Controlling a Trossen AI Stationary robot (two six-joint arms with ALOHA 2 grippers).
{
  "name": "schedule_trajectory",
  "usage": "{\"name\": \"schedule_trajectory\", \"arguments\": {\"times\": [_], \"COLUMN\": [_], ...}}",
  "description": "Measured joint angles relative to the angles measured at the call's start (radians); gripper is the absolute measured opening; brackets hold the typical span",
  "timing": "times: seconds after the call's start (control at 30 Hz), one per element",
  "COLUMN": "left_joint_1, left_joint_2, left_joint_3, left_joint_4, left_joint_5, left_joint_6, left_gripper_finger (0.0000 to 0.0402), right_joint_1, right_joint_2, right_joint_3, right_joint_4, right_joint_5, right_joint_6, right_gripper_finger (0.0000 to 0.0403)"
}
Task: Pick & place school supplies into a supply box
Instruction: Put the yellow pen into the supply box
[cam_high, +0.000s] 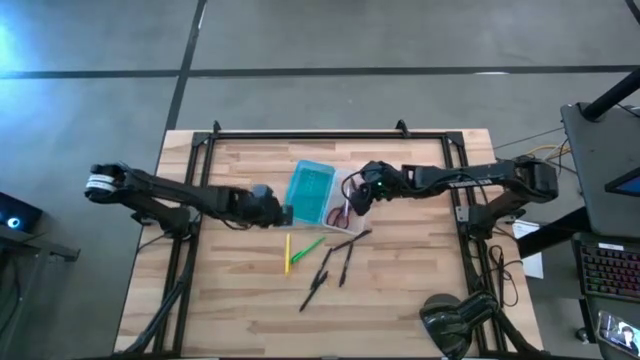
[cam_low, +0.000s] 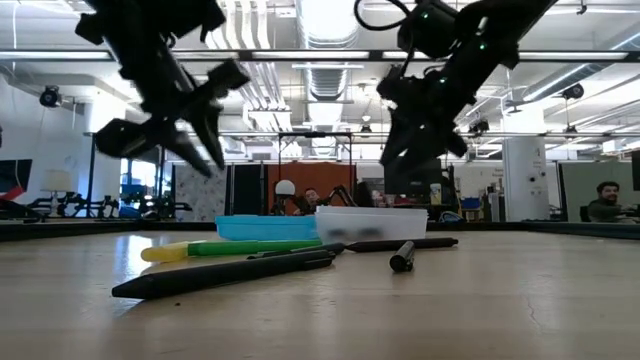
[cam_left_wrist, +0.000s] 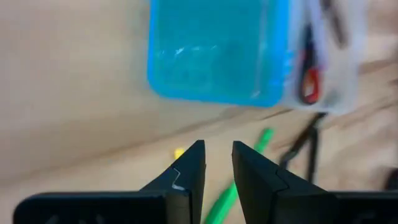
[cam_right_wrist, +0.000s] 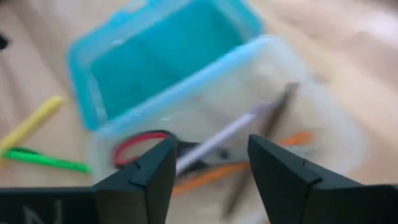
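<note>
The supply box lies open mid-table, its teal half (cam_high: 310, 190) beside its clear half (cam_high: 340, 207). Inside the clear half (cam_right_wrist: 323, 130) I see the red-handled scissors (cam_right_wrist: 134, 146), an orange pen (cam_right_wrist: 211, 174), a pink pen (cam_right_wrist: 224, 134) and a dark pen (cam_right_wrist: 277, 109). On the table near the box lie a yellow pen (cam_high: 287, 255), a green pen (cam_high: 308, 248) and several dark pens (cam_high: 320, 285). My left gripper (cam_high: 287, 214) hovers open at the teal half's near left corner, above the green pen (cam_left_wrist: 236, 186). My right gripper (cam_right_wrist: 208, 155) hangs open over the clear half.
A black frame (cam_high: 300, 135) runs along the table's far edge and down both sides. Bare wood lies left of the box and toward the near edge. A black device (cam_high: 450, 320) sits at the near right corner. People show in the room behind (cam_low: 600, 200).
</note>
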Motion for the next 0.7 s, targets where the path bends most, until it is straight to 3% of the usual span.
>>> {"name": "schedule_trajectory", "arguments": {"times": [0.1, 0.33, 0.7], "left_joint_1": [-0.039, -0.076, -0.064], "left_joint_2": [0.089, 0.242, 0.276], "left_joint_3": [0.002, 0.067, 0.136], "left_joint_4": [-0.011, -0.006, -0.057], "left_joint_5": [0.011, 0.062, 0.083], "left_joint_6": [-0.120, -0.236, -0.299], "left_gripper_finger": [0.0065, 0.0065, 0.0065], "right_joint_1": [0.000, -0.003, -0.057], "right_joint_2": [-0.049, -0.141, -0.194], "right_joint_3": [-0.002, -0.005, -0.016], "right_joint_4": [-0.061, -0.059, -0.072], "right_joint_5": [0.082, 0.048, -0.036], "right_joint_6": [-0.008, -0.097, -0.241], "right_gripper_finger": [0.0204, 0.0219, 0.0219]}}
